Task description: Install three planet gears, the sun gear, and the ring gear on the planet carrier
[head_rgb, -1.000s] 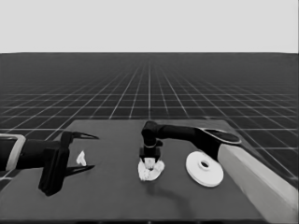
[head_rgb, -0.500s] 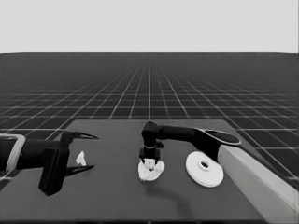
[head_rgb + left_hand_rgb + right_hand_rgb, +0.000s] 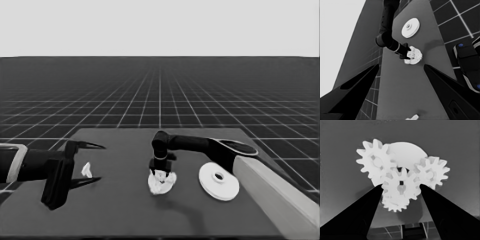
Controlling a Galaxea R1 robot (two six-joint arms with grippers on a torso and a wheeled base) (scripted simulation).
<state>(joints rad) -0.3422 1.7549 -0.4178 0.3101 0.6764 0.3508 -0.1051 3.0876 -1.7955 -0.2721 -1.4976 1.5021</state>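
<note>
- The smaller round part (image 3: pixel 162 183) is seen near the middle of the table (image 3: pixel 125 215), largely covered by toothed gears; in the right wrist view its bare surface (image 3: pixel 406 152) is visible behind them.
- Four gears are shown on it in the right wrist view: one gear (image 3: pixel 376 161) to one side, a second gear (image 3: pixel 432 172) to the other, a middle gear (image 3: pixel 401 185) between the fingers, and a fourth gear (image 3: pixel 393 205) partly hidden beneath the middle one.
- The right gripper (image 3: pixel 161 169) is placed directly above this cluster, pointing down; its fingers (image 3: pixel 362 212) are set against either side of the middle gear, so that gear is clamped between them.
- The larger round part (image 3: pixel 218 180) is found flat on the table just beside the cluster, toward the right arm, untouched.
- The left gripper (image 3: pixel 90 162) is parked over the table's left end, its fingers (image 3: pixel 357 85) spread apart.
- A thin white piece (image 3: pixel 87 170) is seen on the table between those spread fingers, not held.
</note>
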